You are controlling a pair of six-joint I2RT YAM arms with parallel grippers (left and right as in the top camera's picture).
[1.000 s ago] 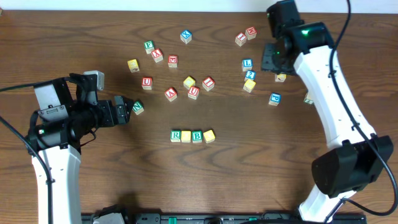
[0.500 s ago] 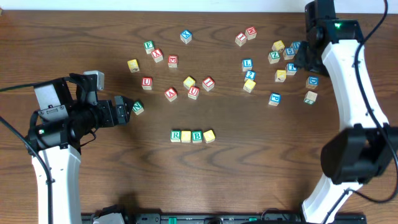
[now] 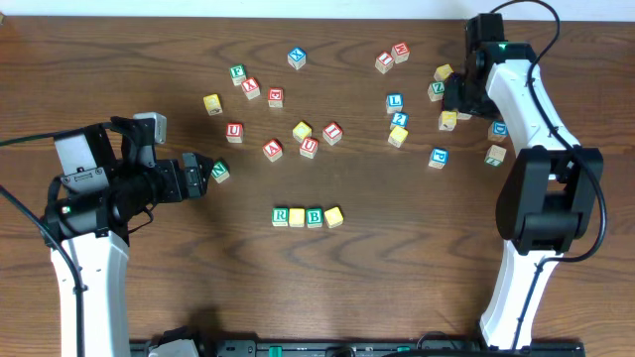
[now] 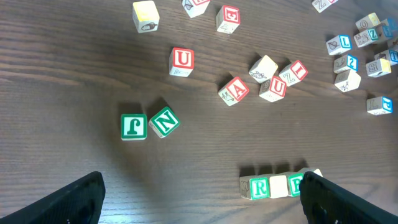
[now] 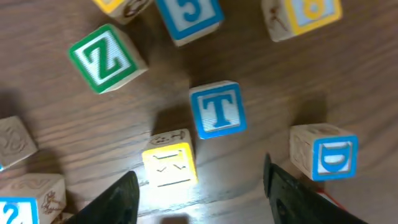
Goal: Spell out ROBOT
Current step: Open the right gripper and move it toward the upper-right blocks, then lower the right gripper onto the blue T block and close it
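Right end effector (image 5: 199, 173) has shifted over blue T block (image 5: 217, 109), fingers apart.

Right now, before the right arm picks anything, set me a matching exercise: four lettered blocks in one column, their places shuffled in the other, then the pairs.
Column one:
1. T block
2. N block
3. R block
4. D block

Column two:
a. next to the green J block
b. left end of the four-block row
c. close by one finger of the right gripper, near the wrist view's right edge
d. beside a yellow-faced block, ahead of the gap between that gripper's fingers

Pairs: 1-d, 2-a, 3-b, 4-c.
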